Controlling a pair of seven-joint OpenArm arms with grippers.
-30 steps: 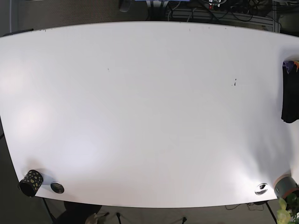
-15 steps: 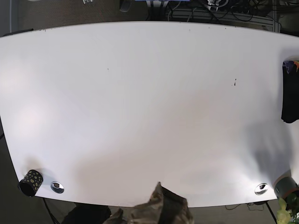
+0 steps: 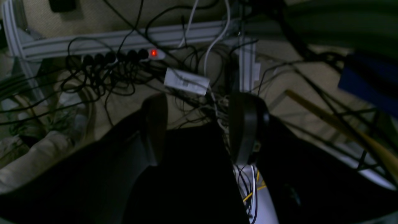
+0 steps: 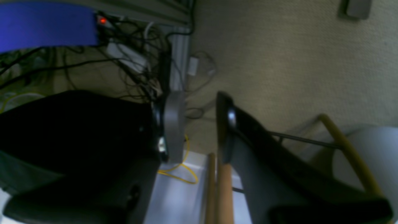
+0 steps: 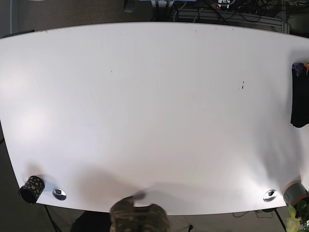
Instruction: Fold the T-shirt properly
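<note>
The white table (image 5: pixel 154 106) fills the base view and no T-shirt lies spread on it. A camouflage-patterned cloth shape (image 5: pixel 139 218) pokes up at the table's front edge; I cannot tell whether it is the T-shirt. A dark folded garment (image 5: pixel 300 96) lies at the right edge. Neither arm shows in the base view. My left gripper (image 3: pixel 200 102) is partly closed, hanging over floor and cables. My right gripper (image 4: pixel 199 102) is mostly closed and empty over carpet.
A black cup with yellow dots (image 5: pixel 31 188) and a metal disc (image 5: pixel 59 194) sit at the front left corner. Another disc (image 5: pixel 270 195) and a grey pot (image 5: pixel 295 192) sit at the front right. A power strip (image 3: pixel 124 56) and tangled cables lie below the left gripper.
The camouflage shape appeared at the front edge half a second ago and has since shifted left and lower. Nothing on the table has moved.
</note>
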